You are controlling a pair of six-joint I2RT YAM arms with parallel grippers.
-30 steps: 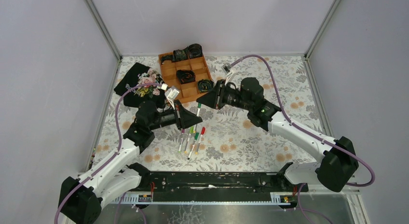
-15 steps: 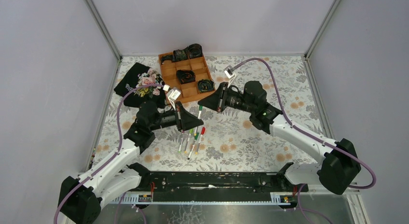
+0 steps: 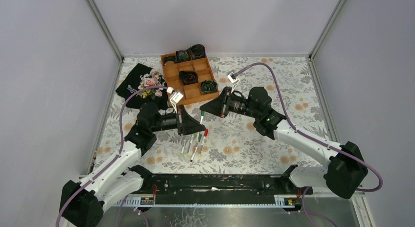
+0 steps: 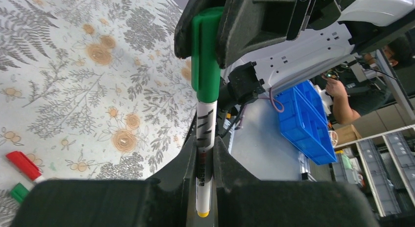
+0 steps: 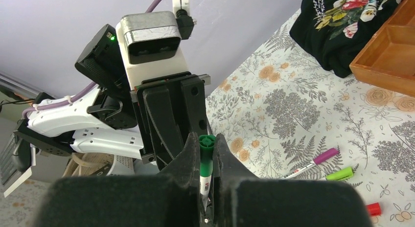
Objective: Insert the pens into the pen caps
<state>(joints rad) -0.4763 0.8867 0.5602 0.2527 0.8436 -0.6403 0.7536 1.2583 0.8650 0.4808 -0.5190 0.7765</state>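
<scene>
Midway above the flowered counter [image 3: 254,144], two robot arms meet tip to tip over a single pen [image 4: 205,122]. The left gripper [image 4: 205,146] is pinched on the white printed barrel, whose yellow end pokes out just behind its fingers. The right gripper [image 5: 206,144] is pinched on the dark green cap [image 4: 205,60] directly opposite, and the two are held in one line, evidently so that barrel and cap can be pressed together along their length. From the left wrist camera the cap already covers the barrel's tip and the joint looks close to seated, though whether it is fully home cannot be told. The cap is smooth, glossy moulded plastic, a short tube with a flat end. The barrel is slim and white with black lettering. The gripper fingers are dull black and faintly grainy, which likely gives a fair hold on so slick a thing. Just below the left gripper, on its near side, the other pens [image 3: 195,141] lie in a loose row on the printed cloth, showing red, green, lime and magenta ends. Beyond the right gripper sits a compartmented wooden tray [image 3: 172,73], and beside the tray lies a crumpled black garment [image 3: 137,80] with a floral print.
</scene>
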